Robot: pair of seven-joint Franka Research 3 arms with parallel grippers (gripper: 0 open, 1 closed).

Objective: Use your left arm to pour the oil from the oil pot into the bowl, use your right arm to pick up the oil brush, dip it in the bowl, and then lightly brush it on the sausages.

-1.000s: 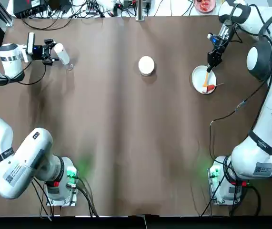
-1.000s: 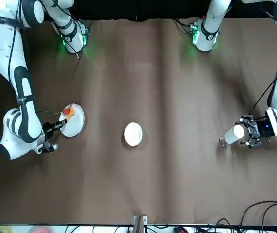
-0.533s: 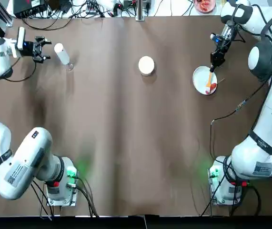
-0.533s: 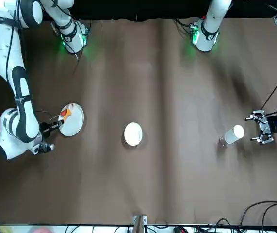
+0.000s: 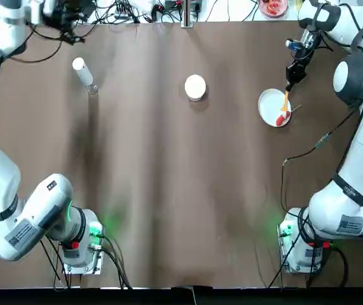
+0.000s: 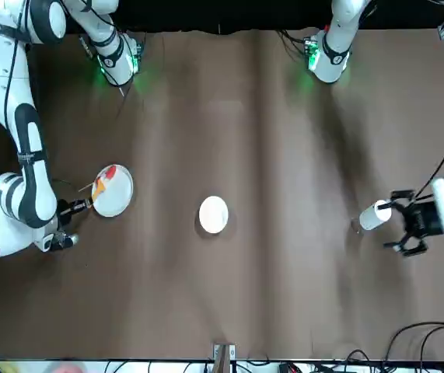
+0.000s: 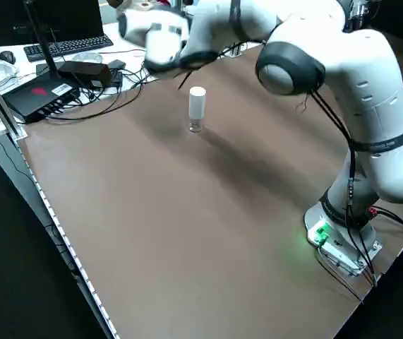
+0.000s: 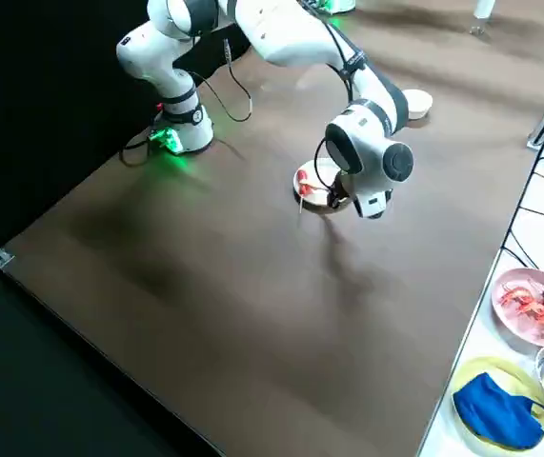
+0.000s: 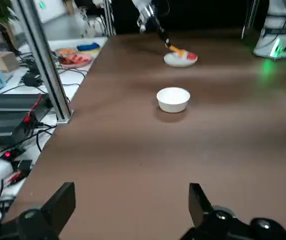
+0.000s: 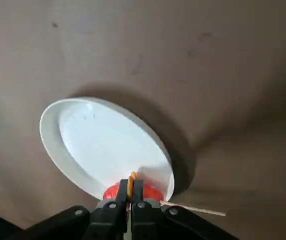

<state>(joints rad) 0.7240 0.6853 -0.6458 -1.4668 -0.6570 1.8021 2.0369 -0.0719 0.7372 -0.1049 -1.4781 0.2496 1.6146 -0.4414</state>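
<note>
The brushing step was judged to be in hand: the oil brush (image 10: 133,175) was clenched by the right gripper (image 10: 130,186), with the sausages (image 10: 110,191) close under its tips, on the white plate (image 10: 105,142). Light strokes along the red meat were called for next, with the plate's raised rim and the jutting skewer (image 10: 203,210) to be avoided. The bowl (image 5: 195,88) was placed to the left of that gripper, well apart. Nothing was gripped by the spread left gripper (image 9: 132,196); the oil pot (image 7: 197,106) was left standing near it.
</note>
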